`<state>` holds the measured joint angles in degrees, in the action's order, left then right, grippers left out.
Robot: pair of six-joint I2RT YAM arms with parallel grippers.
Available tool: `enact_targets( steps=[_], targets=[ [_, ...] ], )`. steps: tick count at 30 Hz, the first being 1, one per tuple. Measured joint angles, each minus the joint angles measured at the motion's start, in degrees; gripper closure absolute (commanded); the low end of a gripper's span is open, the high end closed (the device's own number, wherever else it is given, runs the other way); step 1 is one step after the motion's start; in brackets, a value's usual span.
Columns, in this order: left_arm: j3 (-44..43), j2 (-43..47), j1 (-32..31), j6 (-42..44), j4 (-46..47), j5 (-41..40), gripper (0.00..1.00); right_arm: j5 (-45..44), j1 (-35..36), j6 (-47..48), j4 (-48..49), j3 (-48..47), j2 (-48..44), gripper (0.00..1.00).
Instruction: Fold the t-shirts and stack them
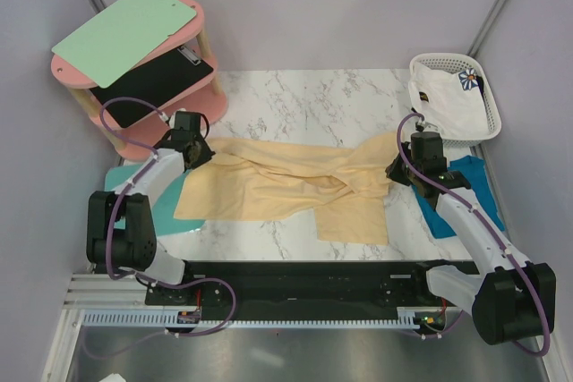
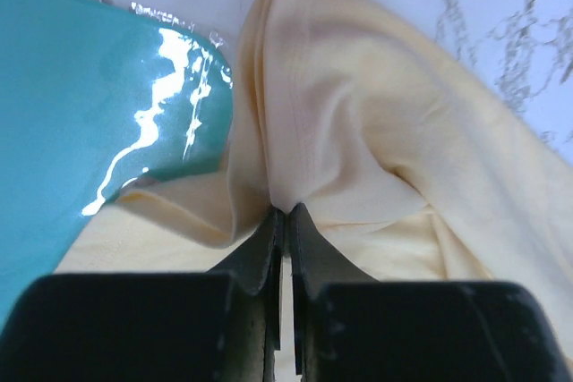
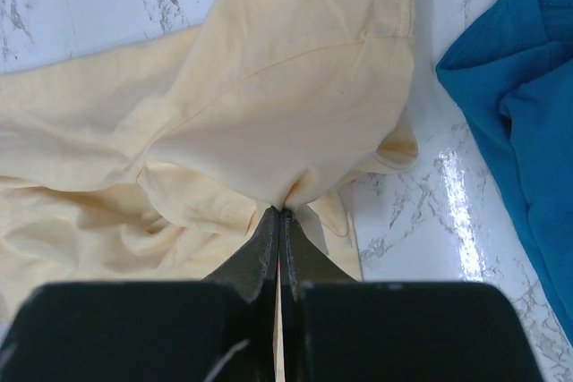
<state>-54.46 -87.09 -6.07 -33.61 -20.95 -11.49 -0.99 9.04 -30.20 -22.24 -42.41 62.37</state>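
At yellow t-shirt (image 1: pixel 286 190) ends, arms (image 1: pixel 154 178) (image 1: pixel 458 207) low.

Yellow shirt (image 1: pixel 286 187) lies rumpled across the marble table (image 1: pixel 313 100) — left gripper (image 1: pixel 198 156) is down on its left end, right gripper (image 1: pixel 399 170) on its right end. Teal shirt (image 1: pixel 476 176) lies under the right arm; white shirt (image 1: pixel 443 96) sits in the basket (image 1: pixel 489 96) — far right corner.
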Motion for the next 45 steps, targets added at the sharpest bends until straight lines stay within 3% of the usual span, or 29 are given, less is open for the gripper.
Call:
enact_targets(
  steps=[8,11,12,15,20,23,26,27,36,40,45],
  targets=[
    [-2.6,2.1,0.0,0.1,-0.4,0.0,0.89,0.2,0.0,0.0,0.0,0.0,0.0,1.00],
    [-3.4,1.1,0.0,0.2,-0.7,0.1,0.82,0.2,0.0,0.0,0.0,0.0,0.0,1.00],
    [-3.7,0.4,0.0,0.2,-0.8,0.1,0.72,0.2,0.0,0.0,0.0,0.0,0.0,1.00],
    [-4.2,-2.1,0.2,0.5,-0.9,0.2,0.59,0.2,0.0,0.0,0.0,0.0,0.0,1.00],
    [-4.2,-5.0,0.3,0.6,-0.8,0.9,0.58,0.2,0.0,0.1,0.0,0.0,0.0,1.00],
    [-4.2,-5.9,0.3,0.6,-0.7,1.2,0.62,0.2,0.0,0.2,0.0,0.0,0.0,1.00],
    [-4.2,-6.5,0.3,0.6,-0.6,1.5,0.93,0.2,0.0,0.2,0.1,0.0,0.0,1.00],
    [-4.2,-6.6,0.3,0.6,-0.3,1.6,0.98,0.2,0.0,0.2,0.1,0.0,0.0,1.00],
    [-4.2,-5.7,0.3,0.9,-0.2,3.2,0.98,0.3,0.0,1.4,-0.2,-0.2,-1.3,1.00],
    [-6.7,2.1,0.3,1.8,-3.7,4.0,0.98,0.6,0.0,2.8,-3.7,-5.2,-4.0,1.00],
    [-16.3,10.9,0.3,3.8,-6.1,4.1,0.98,0.5,0.0,4.5,-3.8,-12.1,-5.6,1.00]
  ],
)
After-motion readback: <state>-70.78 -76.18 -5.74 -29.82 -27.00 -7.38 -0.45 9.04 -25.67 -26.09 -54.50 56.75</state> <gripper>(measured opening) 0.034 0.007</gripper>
